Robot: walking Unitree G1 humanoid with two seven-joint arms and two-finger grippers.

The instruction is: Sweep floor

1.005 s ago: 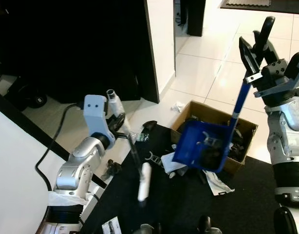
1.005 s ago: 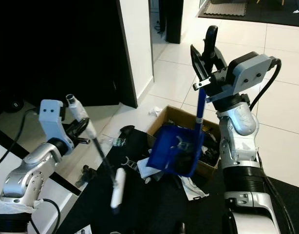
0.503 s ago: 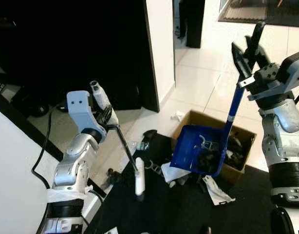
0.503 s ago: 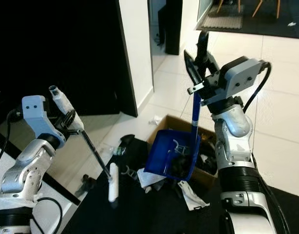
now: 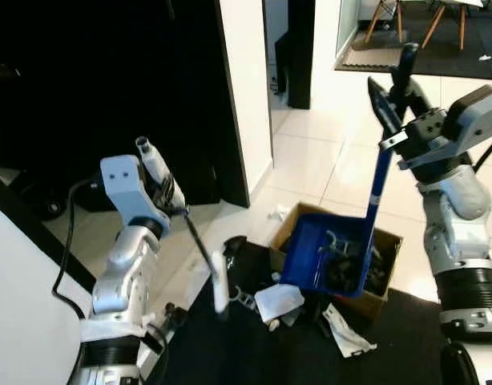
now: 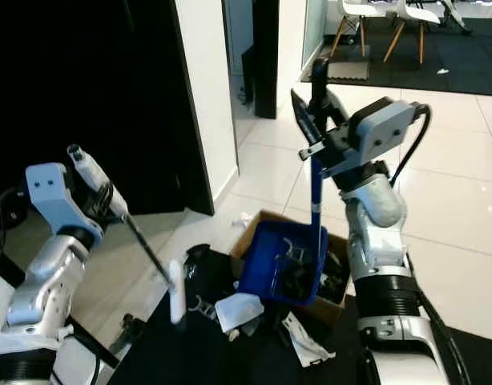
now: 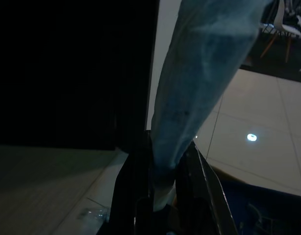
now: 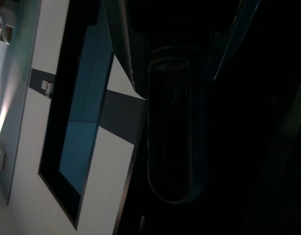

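Blue dustpan [image 5: 330,261] hanging raised on its long blue handle [image 5: 378,188], tilted, pan mouth toward the robot's left, dark debris and a pale curved piece inside. Held directly over an open cardboard box [image 5: 382,265] holding dark items; whether pan and box touch cannot be told. Handle top clamped between the fingers of the right gripper [image 5: 394,76], raised high on the robot's right; black grip of the handle sticking up past the fingertips. In the right wrist view, dark rounded grip [image 8: 169,142] seated between the two fingers.

To the dustpan's left: small brush [image 5: 219,281], white head hanging down, thin dark shaft [image 5: 196,241] slanting up to a pale sleeve-wrapped handle [image 5: 156,164]. Left gripper [image 5: 170,196] closed around that handle, at about mid-height of the dustpan handle. In the left wrist view, pale handle [image 7: 199,88] pinched between the black fingers [image 7: 133,186].

Below the pan and brush: black mat [image 5: 254,353] with crumpled white paper [image 5: 278,301], a white scrap [image 5: 342,333] and small dark clutter. Beyond the box: glossy pale floor tiles [image 5: 326,152], white wall edge [image 5: 246,88] beside a dark opening, chair legs [image 5: 406,20] on a dark rug far back.
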